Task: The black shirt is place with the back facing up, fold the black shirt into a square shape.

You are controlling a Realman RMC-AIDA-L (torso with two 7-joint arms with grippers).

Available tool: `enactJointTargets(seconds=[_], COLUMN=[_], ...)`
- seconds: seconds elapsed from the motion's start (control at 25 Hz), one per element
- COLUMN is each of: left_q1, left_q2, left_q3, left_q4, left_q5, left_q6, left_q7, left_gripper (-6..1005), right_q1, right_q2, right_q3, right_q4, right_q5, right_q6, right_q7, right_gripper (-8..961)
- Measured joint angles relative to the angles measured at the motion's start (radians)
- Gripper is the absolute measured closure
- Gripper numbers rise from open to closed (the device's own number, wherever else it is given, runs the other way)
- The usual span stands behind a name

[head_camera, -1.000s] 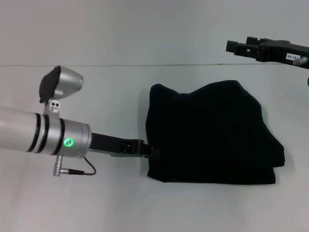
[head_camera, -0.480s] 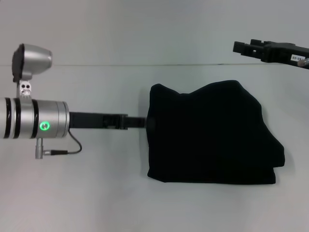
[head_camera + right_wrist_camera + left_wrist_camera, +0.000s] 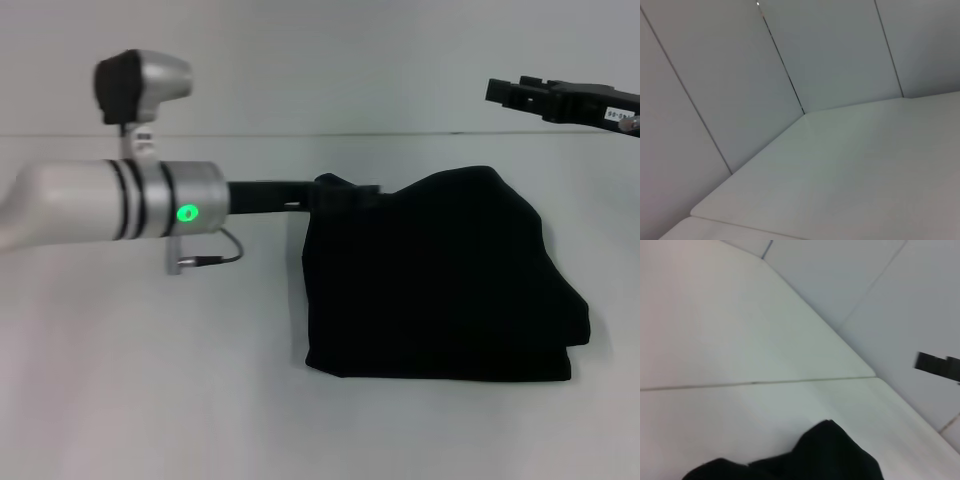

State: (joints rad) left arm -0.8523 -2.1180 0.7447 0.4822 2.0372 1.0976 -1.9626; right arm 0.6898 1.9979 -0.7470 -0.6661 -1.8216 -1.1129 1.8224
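Black shirt [image 3: 435, 275] lies right of centre on the white surface [image 3: 150, 400], already folded into a compact, roughly square bundle; its far edge is uneven and a lobe bulges at the right side. In my judgement the main folds are done and only tidying remains. The left gripper [image 3: 335, 193] reaches in from the left to the shirt's far-left corner; it is not holding cloth, but whether its fingers are open cannot be told. The right gripper [image 3: 525, 93] hangs well apart at far right, nothing in it, its opening unclear.
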Motion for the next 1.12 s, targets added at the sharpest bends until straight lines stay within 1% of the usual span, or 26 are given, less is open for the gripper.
enactJointTargets(seconds=[0.12, 0.24, 0.36, 0.56, 0.88, 1.12], left_q1=[-0.032, -0.064, -0.105, -0.136, -0.144, -0.140], left_q2=[-0.031, -0.047, -0.050, -0.054, -0.056, -0.057], left_q3=[0.006, 0.016, 0.018, 0.018, 0.022, 0.021], left_q4=[-0.026, -0.062, -0.130, -0.180, -0.226, -0.238], left_q5=[0.000, 0.000, 0.000, -0.010, -0.041, -0.046], left_q6=[-0.091, -0.163, -0.236, -0.321, -0.421, -0.454], left_q7=[0.031, 0.065, 0.095, 0.123, 0.149, 0.160], left_gripper=[144, 145, 145, 145, 143, 142], right_q1=[0.003, 0.004, 0.005, 0.001, 0.002, 0.007], right_q2=[0.002, 0.003, 0.006, 0.008, 0.010, 0.012], right_q3=[0.000, -0.001, -0.004, -0.006, -0.008, -0.008], right_q4=[0.001, 0.001, 0.002, 0.004, 0.005, 0.005], right_q5=[-0.001, -0.003, -0.006, -0.007, -0.007, -0.007], right_q6=[0.003, 0.004, 0.004, 0.011, 0.012, 0.019], right_q7=[0.000, 0.000, -0.001, -0.007, -0.010, -0.011], right_gripper=[284, 284, 284, 285, 285, 287])
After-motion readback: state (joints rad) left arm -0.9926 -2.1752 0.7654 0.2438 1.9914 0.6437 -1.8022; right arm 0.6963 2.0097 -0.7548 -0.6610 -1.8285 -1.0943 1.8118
